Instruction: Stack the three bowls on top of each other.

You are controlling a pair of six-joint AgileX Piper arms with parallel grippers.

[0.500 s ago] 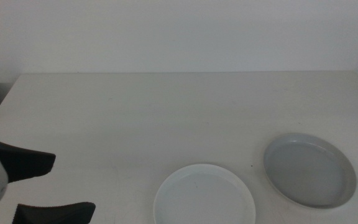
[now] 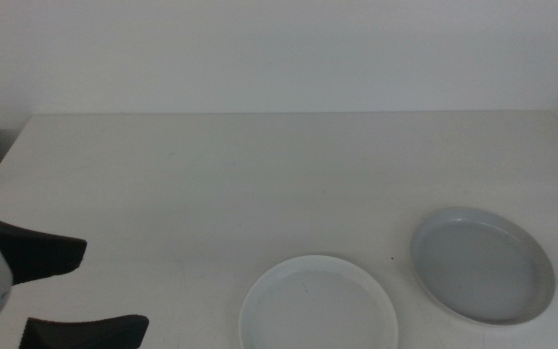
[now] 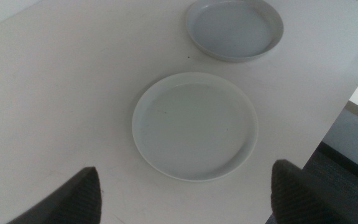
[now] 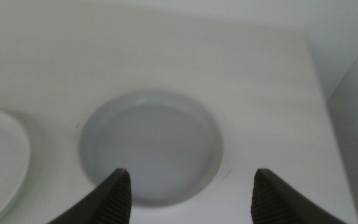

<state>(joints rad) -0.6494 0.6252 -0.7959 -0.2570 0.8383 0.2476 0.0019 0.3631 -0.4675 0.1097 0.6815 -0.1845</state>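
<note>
Bowls visible to you number two, both flat on the tabletop (image 2: 260, 165). Nearest you, at the front edge of the middle view, lies the white bowl (image 2: 319, 303), empty and partly cut off by the frame. Your left end effector (image 2: 66, 296) sits at the lower left corner of that view, jaws spread wide and holding nothing; in the left wrist view the white bowl (image 3: 194, 125) lies ahead of it between the two jaws. A little farther back and to the right rests the light grey bowl (image 2: 482, 264), close beside the white one but not touching it. Your right end effector (image 4: 190, 196) hangs over the grey bowl (image 4: 151, 145), jaws partly open and empty.
</note>
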